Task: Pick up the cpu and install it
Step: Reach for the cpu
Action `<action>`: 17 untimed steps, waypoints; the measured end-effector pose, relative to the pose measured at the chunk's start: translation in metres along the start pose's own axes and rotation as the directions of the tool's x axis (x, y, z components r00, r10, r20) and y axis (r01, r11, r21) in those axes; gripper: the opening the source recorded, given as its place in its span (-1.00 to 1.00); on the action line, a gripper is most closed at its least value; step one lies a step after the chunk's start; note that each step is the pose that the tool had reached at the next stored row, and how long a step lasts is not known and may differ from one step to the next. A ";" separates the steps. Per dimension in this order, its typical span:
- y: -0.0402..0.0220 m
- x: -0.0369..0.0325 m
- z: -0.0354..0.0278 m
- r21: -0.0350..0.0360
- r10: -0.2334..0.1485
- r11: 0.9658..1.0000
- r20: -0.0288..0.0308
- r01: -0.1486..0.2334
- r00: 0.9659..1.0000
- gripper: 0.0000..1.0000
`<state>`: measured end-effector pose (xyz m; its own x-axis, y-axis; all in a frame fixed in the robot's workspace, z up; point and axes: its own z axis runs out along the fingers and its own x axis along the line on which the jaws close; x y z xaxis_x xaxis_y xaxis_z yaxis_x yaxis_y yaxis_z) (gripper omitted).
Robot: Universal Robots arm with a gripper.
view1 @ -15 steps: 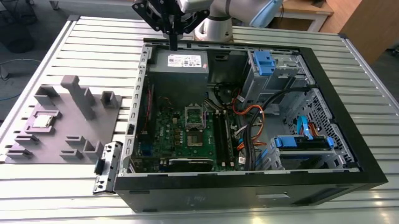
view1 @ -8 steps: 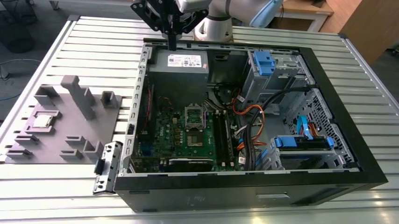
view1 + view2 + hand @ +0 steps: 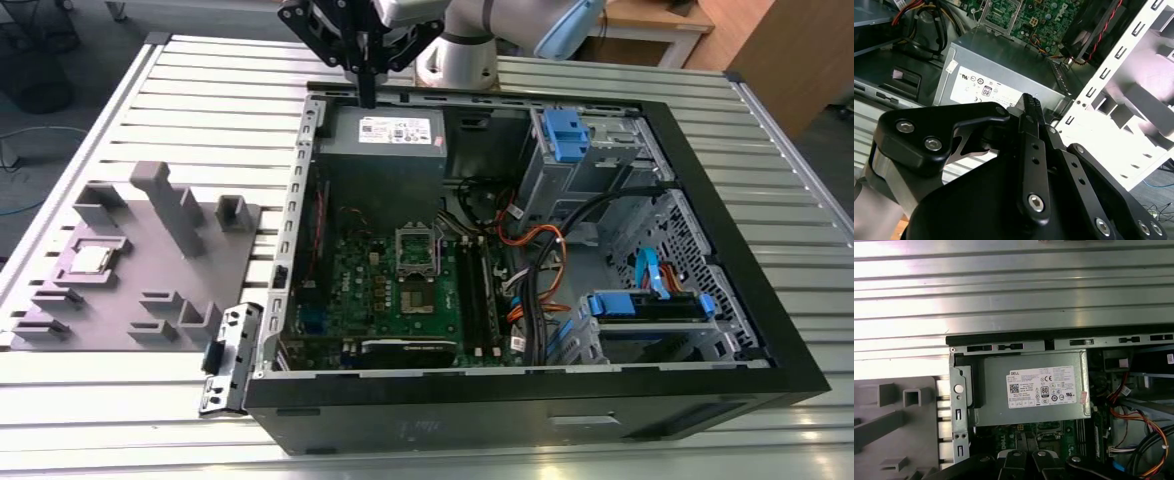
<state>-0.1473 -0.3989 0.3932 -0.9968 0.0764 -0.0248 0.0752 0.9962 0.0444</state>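
The cpu (image 3: 91,260), a small silvery square chip, lies flat in a recess of the grey holder block (image 3: 140,290) on the table, at the exterior view's left of the open computer case (image 3: 534,395). The metal-framed socket (image 3: 416,250) sits in the middle of the green motherboard inside the case. My gripper (image 3: 364,98) hangs shut with nothing in it above the far edge of the case, over the grey power supply (image 3: 387,130). In the second wrist view its black fingers (image 3: 1030,107) are pressed together above the power supply (image 3: 999,75). The cpu is far from the gripper.
The case holds orange and black cables (image 3: 534,250), blue drive brackets (image 3: 566,135) and a drive cage at the exterior view's right. The holder block has one tall upright post (image 3: 174,205). A loose metal bracket (image 3: 230,355) lies by the case's near corner. The table is slatted metal (image 3: 200,90).
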 end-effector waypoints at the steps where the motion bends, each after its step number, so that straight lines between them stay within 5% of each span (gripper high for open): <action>1: 0.0000 0.0004 0.0000 0.000 0.000 1.000 0.000 0.000 1.000 -0.79; 17: -0.0008 0.0105 -0.0003 0.000 0.000 1.000 0.000 0.000 1.000 -0.79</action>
<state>-0.1578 -0.3990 0.3932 -0.9968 0.0761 -0.0248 0.0750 0.9962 0.0444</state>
